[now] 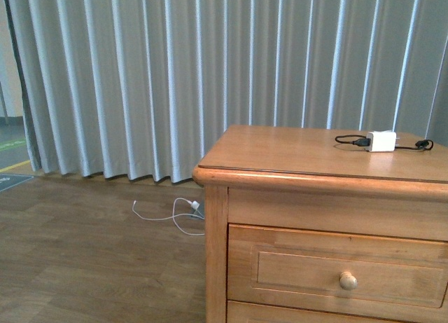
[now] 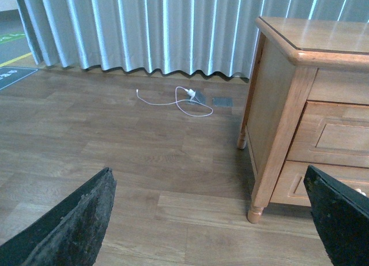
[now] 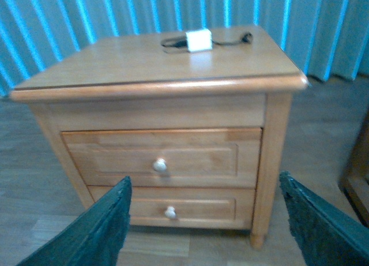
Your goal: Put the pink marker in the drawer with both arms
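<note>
No pink marker shows in any view, so I cannot say where it lies; I would judge such a pen light, stiff and slick, best pinched mid-barrel. Its target, the drawer (image 3: 161,157), sits shut below the tabletop, light wood with one round knob (image 3: 159,165). Behind, far right on the nightstand (image 1: 280,151), rests a white charger (image 1: 381,141). Left gripper (image 2: 213,220) and right gripper (image 3: 207,220) hang with fingers spread, holding nothing.
</note>
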Controlling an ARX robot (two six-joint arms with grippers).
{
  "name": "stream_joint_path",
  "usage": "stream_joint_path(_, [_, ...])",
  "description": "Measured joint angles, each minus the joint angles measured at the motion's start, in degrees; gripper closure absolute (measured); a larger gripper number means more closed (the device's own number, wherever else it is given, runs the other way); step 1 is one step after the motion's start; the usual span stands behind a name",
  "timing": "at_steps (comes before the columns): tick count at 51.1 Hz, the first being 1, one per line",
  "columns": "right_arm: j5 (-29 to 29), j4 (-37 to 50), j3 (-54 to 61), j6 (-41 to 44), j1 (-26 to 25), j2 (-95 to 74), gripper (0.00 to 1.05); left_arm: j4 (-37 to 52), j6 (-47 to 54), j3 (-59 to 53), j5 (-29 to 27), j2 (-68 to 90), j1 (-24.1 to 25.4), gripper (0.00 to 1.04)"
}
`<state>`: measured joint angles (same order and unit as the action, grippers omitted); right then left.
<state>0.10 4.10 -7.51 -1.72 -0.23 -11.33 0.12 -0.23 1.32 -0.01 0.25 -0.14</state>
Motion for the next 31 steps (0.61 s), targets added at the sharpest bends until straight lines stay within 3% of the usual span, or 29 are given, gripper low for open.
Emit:
stream_joint_path(3, [-0.1, -4.5, 1.2, 0.7, 0.0, 3.9, 0.63, 0.0, 0.0, 0.0, 0.0, 0.0, 0.0, 0.06])
stream_joint_path(15, [-0.1, -4.9, 3.0, 1.3, 0.1, 7.3, 1.03, 0.0, 0.0, 0.0, 0.0, 0.0, 0.0, 0.06])
stream_joint_path(31, [-0.1, -4.3, 6.6, 1.5, 0.1, 10.7, 1.03, 0.0, 0.0, 0.0, 0.0, 0.0, 0.0, 0.06])
